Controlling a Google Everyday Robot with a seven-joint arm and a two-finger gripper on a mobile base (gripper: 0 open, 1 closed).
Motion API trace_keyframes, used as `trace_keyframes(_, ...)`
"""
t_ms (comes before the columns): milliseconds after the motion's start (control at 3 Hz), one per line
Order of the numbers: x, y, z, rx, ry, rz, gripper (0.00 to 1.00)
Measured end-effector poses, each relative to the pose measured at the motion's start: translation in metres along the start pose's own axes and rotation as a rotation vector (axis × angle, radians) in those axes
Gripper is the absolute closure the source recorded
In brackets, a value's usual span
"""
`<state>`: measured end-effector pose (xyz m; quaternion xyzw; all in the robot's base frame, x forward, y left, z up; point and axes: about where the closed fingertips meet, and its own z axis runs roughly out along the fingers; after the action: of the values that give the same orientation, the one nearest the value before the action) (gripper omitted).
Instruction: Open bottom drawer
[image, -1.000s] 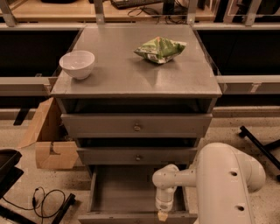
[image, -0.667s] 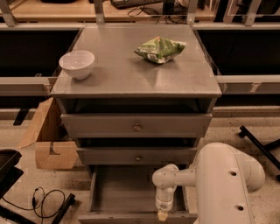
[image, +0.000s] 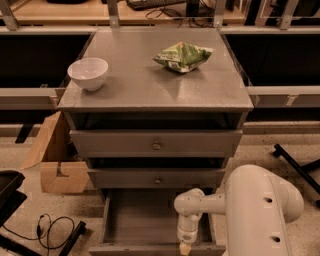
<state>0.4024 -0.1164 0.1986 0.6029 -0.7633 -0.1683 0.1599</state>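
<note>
The slim grey bottom drawer (image: 145, 220) was found pulled out behind the white tool (image: 185, 248), its grip untellable; release and withdrawal were judged next.

The gripper (image: 185, 248) hangs at the front of the pulled-out bottom drawer (image: 142, 217), right on the lower edge of the view, which cuts off its tip; that edge also cuts the drawer's front panel, hiding its knob, and the white arm (image: 260, 210), which covers the drawer's right side. A cardboard box (image: 55, 160) is partly hidden by the cabinet (image: 155, 85); a black object (image: 7, 192) at the left edge and a black leg (image: 300, 167) at the right are cut off; the print on the green bag (image: 182, 55) is too small to read.
</note>
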Motion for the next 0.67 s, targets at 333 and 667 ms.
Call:
trace_keyframes(333,-0.0011,-0.0036,-0.0050,0.000,0.000,0.000,1.00)
trace_keyframes(667,-0.0017,0.0024,-0.0037,-0.026,-0.003,-0.005,1.00)
